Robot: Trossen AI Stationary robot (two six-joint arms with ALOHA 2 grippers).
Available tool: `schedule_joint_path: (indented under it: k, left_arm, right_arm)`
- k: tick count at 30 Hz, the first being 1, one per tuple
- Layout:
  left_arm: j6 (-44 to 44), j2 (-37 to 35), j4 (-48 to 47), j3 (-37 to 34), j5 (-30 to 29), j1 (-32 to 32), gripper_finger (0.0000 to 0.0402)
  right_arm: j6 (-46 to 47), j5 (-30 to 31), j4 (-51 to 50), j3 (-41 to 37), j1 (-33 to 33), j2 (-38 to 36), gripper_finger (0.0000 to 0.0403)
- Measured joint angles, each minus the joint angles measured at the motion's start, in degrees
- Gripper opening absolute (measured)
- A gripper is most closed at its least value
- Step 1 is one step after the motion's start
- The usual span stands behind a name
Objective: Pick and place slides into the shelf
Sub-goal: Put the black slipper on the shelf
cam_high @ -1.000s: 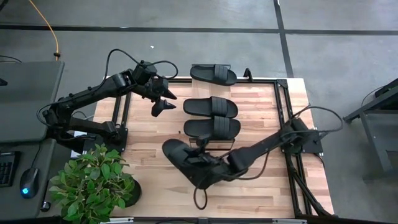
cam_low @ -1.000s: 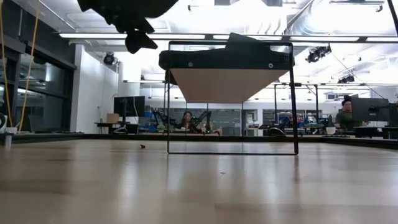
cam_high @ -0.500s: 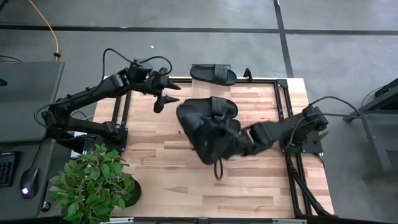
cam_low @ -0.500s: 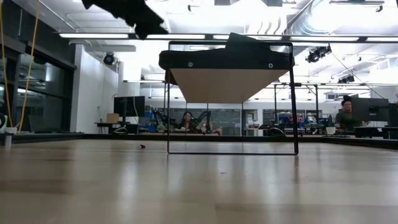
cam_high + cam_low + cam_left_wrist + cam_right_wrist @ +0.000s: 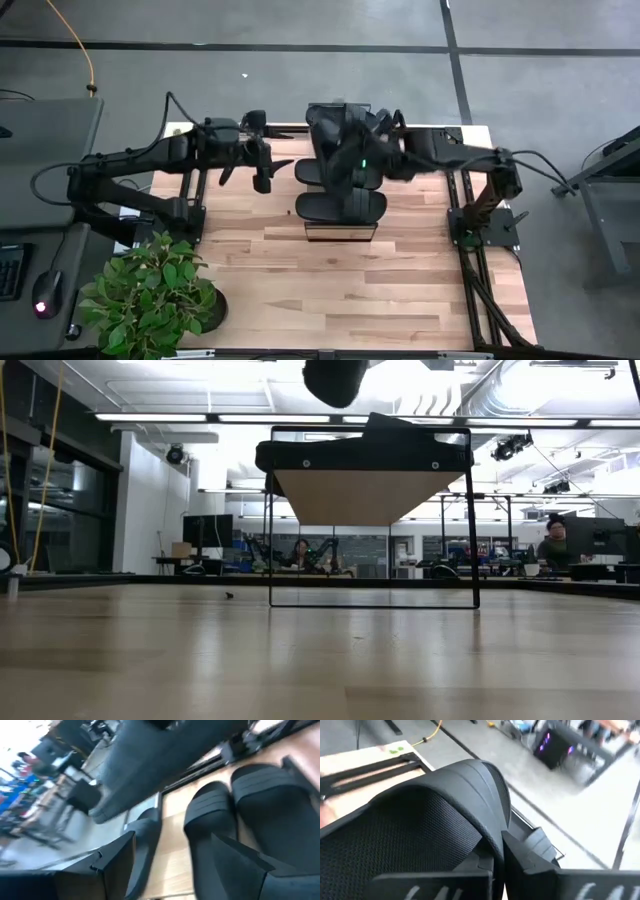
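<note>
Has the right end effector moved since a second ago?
Yes. In the high view, the right end effector, shut on a slide, has swung from the table's near middle toward the far edge, now above the shelf by the far slide.

The right gripper [image 5: 352,160] has carried its slide [image 5: 335,150] from the table's near side up over the shelf [image 5: 340,228]. The left gripper [image 5: 262,165] has shifted slightly nearer the shelf.

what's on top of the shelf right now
Three slides lie on the shelf. The right gripper, carrying another slide, covers the far one and the shelf's back end.
</note>
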Motion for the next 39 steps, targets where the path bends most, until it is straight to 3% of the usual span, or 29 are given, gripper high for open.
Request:
schedule_joint_path:
  k: [3,9,15,23,29,39]
  left_arm:
    - [2.02,0.09,0.67,0.31,-7.01,-2.98,0.0241]
    - [4.61,0.06,1.22,0.35,-12.82,-5.58,0.0241]
    - [5.89,1.23,1.66,0.33,-14.12,-5.54,0.0241]
    - [10.24,1.95,5.59,0.33,-14.99,-8.06,0.0241]
    - [12.40,1.97,8.06,0.33,-19.27,-11.15,0.0241]
    - [13.17,6.36,7.02,1.74,-18.30,-11.06,0.0241]
  right_arm:
    - [2.99,-2.76,-3.77,2.80,-3.31,0.04,0.0000]
    - [7.50,-11.38,-9.24,5.15,-8.49,1.78,0.0000]
    - [9.69,-16.66,-14.06,7.95,-12.38,5.95,0.0000]
    - [8.68,-18.27,-19.13,17.98,-15.97,13.42,0.0000]
    - [8.08,-21.70,-17.48,17.63,-18.48,14.47,0.0000]
    - [7.38,-21.98,-16.95,17.89,-18.08,15.21,0.0000]
